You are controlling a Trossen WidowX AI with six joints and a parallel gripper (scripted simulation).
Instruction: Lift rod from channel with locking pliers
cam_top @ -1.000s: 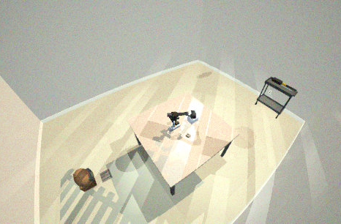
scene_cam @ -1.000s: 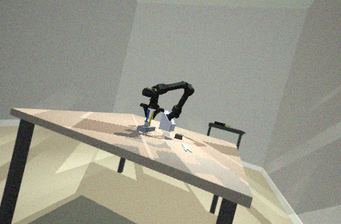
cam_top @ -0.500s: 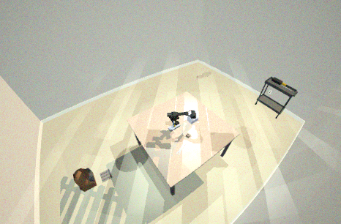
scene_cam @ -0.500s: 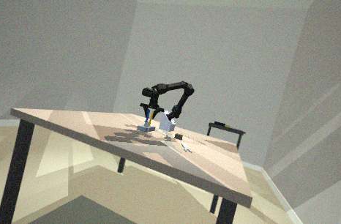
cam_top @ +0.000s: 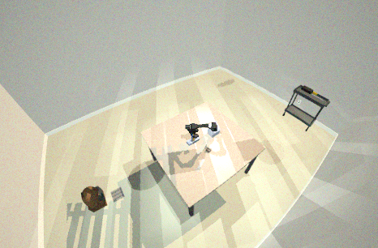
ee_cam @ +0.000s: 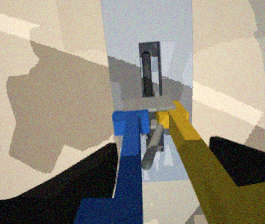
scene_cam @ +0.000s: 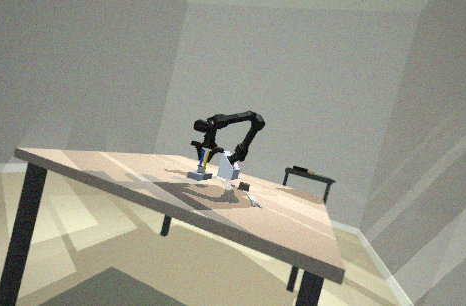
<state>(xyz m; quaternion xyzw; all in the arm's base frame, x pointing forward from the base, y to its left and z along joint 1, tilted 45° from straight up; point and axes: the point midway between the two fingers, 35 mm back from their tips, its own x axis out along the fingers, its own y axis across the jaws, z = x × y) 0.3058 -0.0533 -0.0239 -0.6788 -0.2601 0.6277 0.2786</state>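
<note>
Okay, remote check-in from my end. The gripper (cam_top: 193, 133) (scene_cam: 206, 148) (ee_cam: 163, 147) is roughly halfway open, with one black finger outside each handle of the pliers. I can't tell from here whether the fingers are actually pressing on the handles, so I'm not calling that a grip.

The pliers are standing pretty much upright over the pale blue-grey block (cam_top: 192, 142) (scene_cam: 199, 176) (ee_cam: 148, 20), head down. In the wrist cam the blue handle (ee_cam: 130, 135) is on the left of the picture and the yellow handle (ee_cam: 185, 125) is on the right, with a clear gap between them. A flat grey bar (ee_cam: 148, 103) lies across in front of both, and a slanted grey cylinder (ee_cam: 153, 146) shows between the handles. I can't make out the plier tips well enough to say how they sit around anything.

The rod, as far as I can see, is the dark round bar (ee_cam: 146, 70) down in the narrow channel (ee_cam: 158, 62) of that block. Part of it is hidden behind the grey bar. So it's in the channel, not lifted out.

My arm (cam_top: 202, 126) (scene_cam: 234, 118) arches over the table (cam_top: 202, 178) (scene_cam: 289, 220) and drops down to the block. There's a white box-shaped piece (scene_cam: 228, 166) near the block, plus a small dark block (cam_top: 208, 150) (scene_cam: 244, 186) and a thin pale item (scene_cam: 255, 201) further along the tabletop.
</note>
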